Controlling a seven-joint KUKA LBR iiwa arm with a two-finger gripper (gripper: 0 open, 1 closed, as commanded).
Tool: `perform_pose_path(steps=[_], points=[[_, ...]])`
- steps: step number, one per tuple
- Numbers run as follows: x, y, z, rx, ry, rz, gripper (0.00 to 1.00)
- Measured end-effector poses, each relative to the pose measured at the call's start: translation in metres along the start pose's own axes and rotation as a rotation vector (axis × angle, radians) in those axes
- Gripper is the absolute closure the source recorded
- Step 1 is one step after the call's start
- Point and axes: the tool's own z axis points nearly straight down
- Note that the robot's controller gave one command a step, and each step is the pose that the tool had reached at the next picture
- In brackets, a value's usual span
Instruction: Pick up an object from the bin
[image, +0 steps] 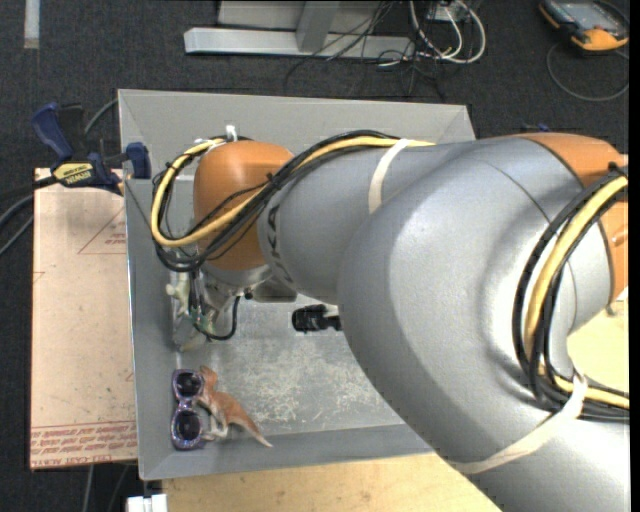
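The big grey arm (450, 300) comes in from the right of the frame and covers most of the bin (300, 105), reaching all the way over to its left side. At the end of it there's the orange cover (240, 195) on the wrist, with yellow and black cables (170, 205) looped around it. Under that the gripper (195, 318) hangs down at the left-middle of the frame, close to the bin's left wall. Honestly I can't tell how far open it is from this angle, since the wrist sits right on top of it. I can't tell if it has hold of anything either.

As for the loose stuff, a pair of purple sunglasses (185, 408) lies in the lower left corner of the bin. The lenses sit one above the other in the frame, right up against the left wall. An orange toy dinosaur (228, 408) lies just beside them on the right, touching or near enough, with its tail pointing to the lower right. Both are below the gripper in the frame, near it but apart from it.

Then there's a small black thing (313, 319) to the right of the gripper, about level with it and right at the edge of the arm. No idea what it is. The bin floor around these is scuffed grey metal.
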Motion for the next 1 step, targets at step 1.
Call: perform_pose_path(steps=[1], points=[[-0.0009, -0.0009, -0.0117, 0.000, -0.004, 0.001, 1.00]])
